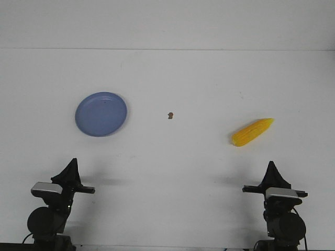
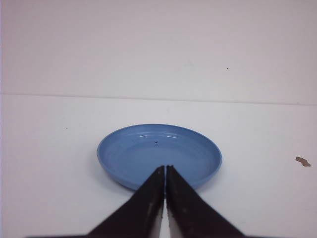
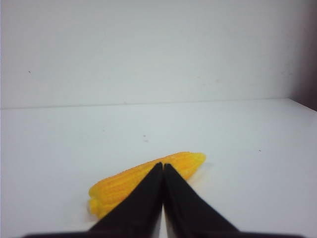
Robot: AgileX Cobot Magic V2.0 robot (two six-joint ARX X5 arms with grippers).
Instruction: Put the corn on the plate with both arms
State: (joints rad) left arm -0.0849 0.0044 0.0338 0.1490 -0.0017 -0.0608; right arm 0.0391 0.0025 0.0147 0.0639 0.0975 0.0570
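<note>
The blue-lavender plate [image 1: 101, 114] lies empty on the white table at the left; it also shows in the left wrist view [image 2: 148, 151]. The yellow corn [image 1: 252, 132] lies on the table at the right, tip pointing far-right; it also shows in the right wrist view [image 3: 124, 183]. My left gripper [image 1: 71, 163] is shut and empty near the front edge, short of the plate; it shows in its wrist view [image 2: 165, 168]. My right gripper [image 1: 271, 165] is shut and empty near the front edge, short of the corn; it shows in its wrist view [image 3: 162, 165].
A small brown speck [image 1: 170, 115] lies on the table between plate and corn, also in the left wrist view [image 2: 302, 161]. The white table [image 1: 172, 157] meets a white back wall. A dark edge [image 3: 307, 54] shows at the side of the right wrist view.
</note>
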